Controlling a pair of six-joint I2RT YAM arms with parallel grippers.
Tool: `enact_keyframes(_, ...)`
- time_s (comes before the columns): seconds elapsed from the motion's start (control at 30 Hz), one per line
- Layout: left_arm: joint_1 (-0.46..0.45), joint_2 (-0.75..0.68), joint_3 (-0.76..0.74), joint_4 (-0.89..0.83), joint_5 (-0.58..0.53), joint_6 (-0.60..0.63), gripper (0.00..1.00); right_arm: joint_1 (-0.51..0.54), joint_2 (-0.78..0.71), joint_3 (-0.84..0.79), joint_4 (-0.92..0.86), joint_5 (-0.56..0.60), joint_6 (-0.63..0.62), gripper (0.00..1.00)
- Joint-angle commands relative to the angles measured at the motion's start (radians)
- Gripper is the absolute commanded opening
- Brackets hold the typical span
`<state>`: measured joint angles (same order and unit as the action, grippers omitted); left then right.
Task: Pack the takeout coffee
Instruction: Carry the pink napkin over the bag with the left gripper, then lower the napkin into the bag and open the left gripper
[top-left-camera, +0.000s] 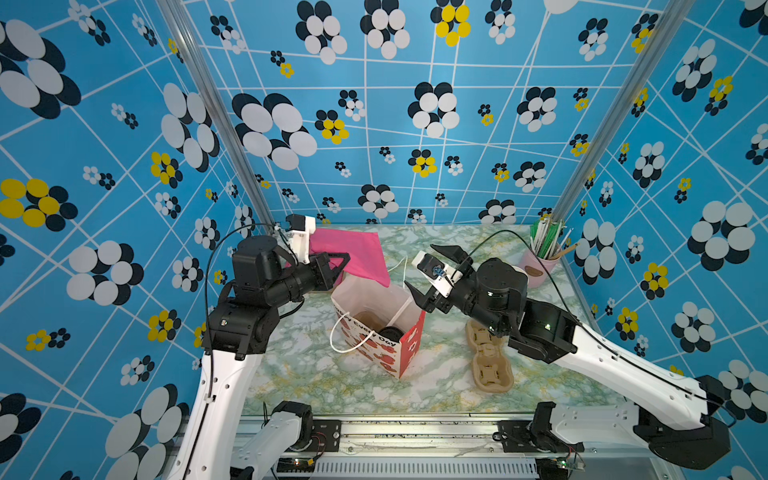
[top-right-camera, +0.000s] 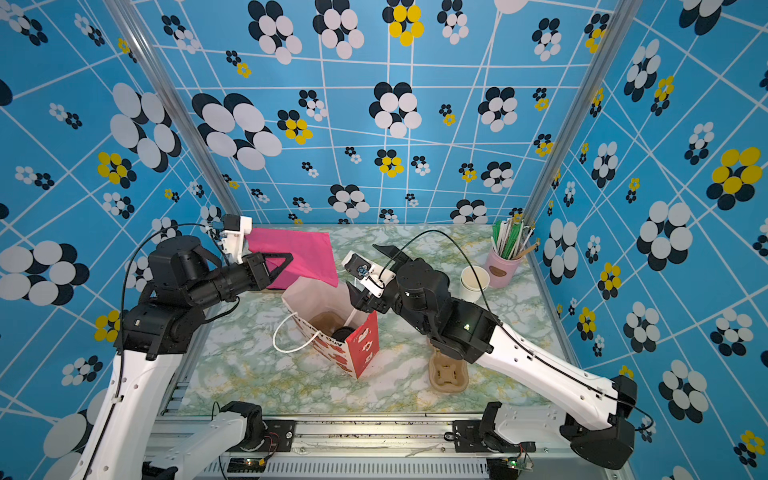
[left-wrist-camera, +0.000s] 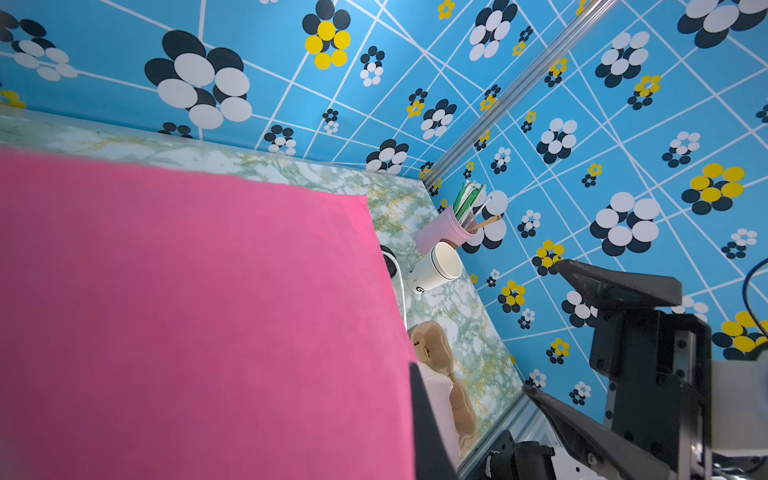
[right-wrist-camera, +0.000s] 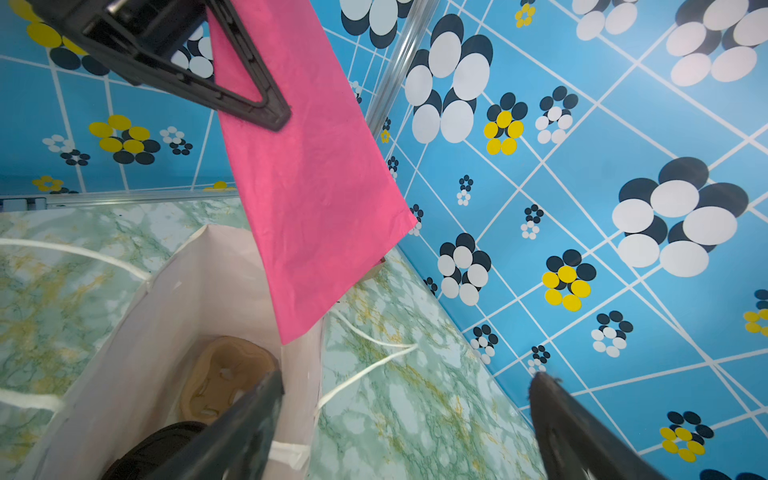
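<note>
Notes right hand (top-left-camera: 419, 264) spread wide, empty, above 2 o'clock rim of paper bag (top-left-camera: 411, 338); judged clear of contents. Locates takeout coffee (top-left-camera: 390, 333) inside bag, lid up, seated in cardboard carrier (top-left-camera: 368, 320). Records left hand (top-left-camera: 343, 259) clamped on pink sheet (top-left-camera: 361, 249), hanging at 11 o'clock, likely meant as covering over the cup.

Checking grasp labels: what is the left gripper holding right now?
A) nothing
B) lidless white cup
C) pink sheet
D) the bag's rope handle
C: the left gripper is shut on the pink sheet, which hangs in the air above the open paper bag.
</note>
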<state>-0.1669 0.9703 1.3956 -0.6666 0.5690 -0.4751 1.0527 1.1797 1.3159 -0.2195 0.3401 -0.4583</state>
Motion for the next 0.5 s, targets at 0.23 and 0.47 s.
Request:
enact_keyframes(0.23, -0.075, -0.029, 0.067, -0.222, -0.158, 0.131, 0.00, -0.003, -0.051, -0.069, 0.025, 0.050, 0.045, 0.99)
enact_keyframes(0.47, -0.190, -0.034, 0.047, -0.310, -0.391, 0.104, 0.00, -0.003, -0.045, -0.075, 0.019, 0.051, 0.053, 0.99)
